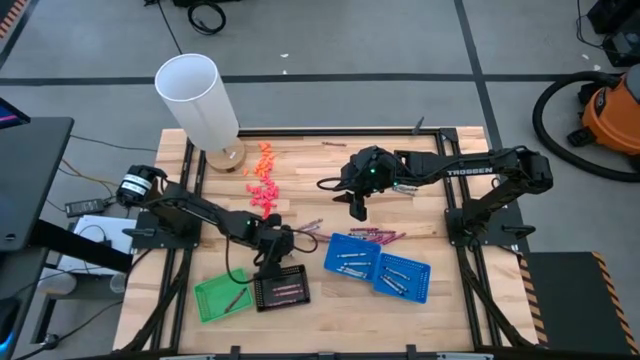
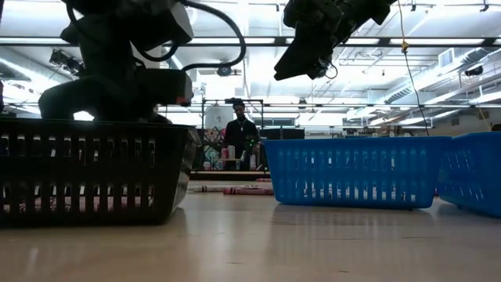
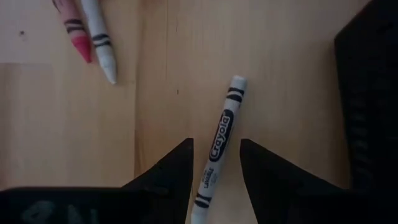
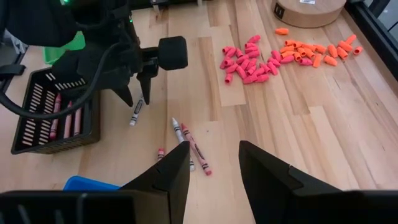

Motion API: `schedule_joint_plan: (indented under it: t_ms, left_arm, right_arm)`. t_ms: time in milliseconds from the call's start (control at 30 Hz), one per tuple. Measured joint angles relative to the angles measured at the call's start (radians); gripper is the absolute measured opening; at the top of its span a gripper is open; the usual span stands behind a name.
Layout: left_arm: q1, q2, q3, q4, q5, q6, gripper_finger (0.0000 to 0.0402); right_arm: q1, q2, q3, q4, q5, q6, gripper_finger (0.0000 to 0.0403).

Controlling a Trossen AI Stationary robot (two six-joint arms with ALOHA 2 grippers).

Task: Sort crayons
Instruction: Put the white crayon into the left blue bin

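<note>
Left gripper [image 3: 215, 163] low over the table beside the black basket [image 4: 53, 121], jaws spread, straddling a white crayon [image 3: 217, 144] lying flat on the wood; contact not discernible. Label black-printed, flat end pointing away. Right gripper [image 4: 214, 167] raised above mid-table, jaws spread, empty. Loose red and white crayons [image 4: 189, 146] nearby; more red ones in the black basket.

Grey floor [image 1: 330, 40] around the table; orange vacuum [image 1: 612, 112] at right; ceiling strip lights [image 2: 235, 35]; person [image 2: 239, 138] standing behind.
</note>
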Motion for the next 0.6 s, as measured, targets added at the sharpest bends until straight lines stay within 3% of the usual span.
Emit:
schedule_joint_plan:
  t_ms: [167,467,600]
  left_arm:
    - [-0.002,0.026,0.003,0.006,0.0,-0.001,0.0126]
    - [-0.002,0.03,0.004,0.003,0.001,-0.005,0.0015]
    - [-0.002,0.03,0.004,0.002,0.001,-0.017,0.0014]
  right_arm:
    - [0.0,0.0,0.0,0.0,0.001,0.003,0.0146]
    - [0.0,0.0,0.0,0.0,0.0,-0.001,0.0146]
    - [0.0,0.0,0.0,-0.001,0.0,-0.003,0.0146]
